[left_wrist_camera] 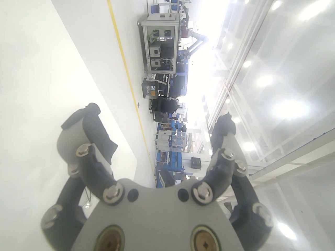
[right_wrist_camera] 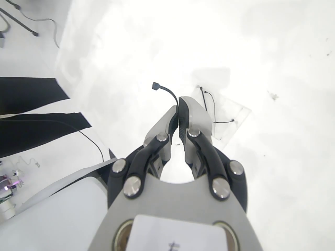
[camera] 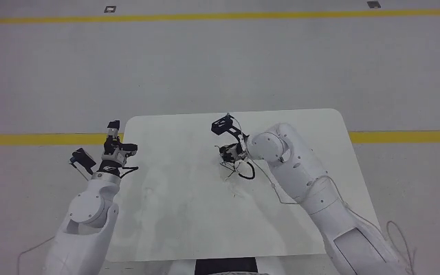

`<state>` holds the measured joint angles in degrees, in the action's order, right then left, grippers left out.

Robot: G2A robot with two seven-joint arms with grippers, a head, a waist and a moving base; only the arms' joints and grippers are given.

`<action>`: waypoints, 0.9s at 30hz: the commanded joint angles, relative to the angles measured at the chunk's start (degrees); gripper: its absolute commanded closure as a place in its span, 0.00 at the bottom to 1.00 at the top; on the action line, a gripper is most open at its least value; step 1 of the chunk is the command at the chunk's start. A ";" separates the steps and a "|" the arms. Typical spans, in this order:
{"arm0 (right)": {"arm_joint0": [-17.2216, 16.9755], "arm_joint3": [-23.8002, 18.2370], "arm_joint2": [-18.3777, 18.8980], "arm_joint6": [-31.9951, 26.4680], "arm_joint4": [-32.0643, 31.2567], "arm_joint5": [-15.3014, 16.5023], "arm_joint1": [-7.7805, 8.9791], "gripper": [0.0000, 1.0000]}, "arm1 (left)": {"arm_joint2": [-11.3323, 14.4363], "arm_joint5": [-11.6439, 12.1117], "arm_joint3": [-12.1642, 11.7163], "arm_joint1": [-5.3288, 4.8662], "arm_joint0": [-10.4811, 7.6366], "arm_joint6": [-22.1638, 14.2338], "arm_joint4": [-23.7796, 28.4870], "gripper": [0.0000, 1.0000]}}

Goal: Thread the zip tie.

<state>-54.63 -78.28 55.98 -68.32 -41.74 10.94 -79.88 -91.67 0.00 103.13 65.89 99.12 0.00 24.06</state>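
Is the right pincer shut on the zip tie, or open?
Shut. The right pincer has its pads pressed together on the zip tie, whose head curls out past the tips.

white jointed arms (camera: pixel 302 172), grey tool (right_wrist_camera: pixel 178 105) plates, black links (right_wrist_camera: pixel 206 147), silver screws (right_wrist_camera: pixel 132 185)

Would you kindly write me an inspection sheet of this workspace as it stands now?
Surface: white table, a few dark specks.
Job's things: black zip tie, head free, strap pinched by the right end effector.
Clutter: clear plastic piece with thin spare ties.
End effectors: left end effector open, empty, beside the table; right end effector shut on the zip tie.
Cables: black cable off the table's edge.
Surroundings: floor with yellow lines; cabinet and racks.
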 commanded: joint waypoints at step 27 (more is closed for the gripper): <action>13.12 6.16 -5.26 -5.48 7.19 -18.60 -2.71 1.00 | 3.68 10.79 -2.92 -0.90 -1.97 8.88 -50.70 0.00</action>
<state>-41.39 -72.06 50.69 -73.88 -34.43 -7.75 -82.62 -88.00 10.80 100.21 64.99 97.16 8.91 -26.98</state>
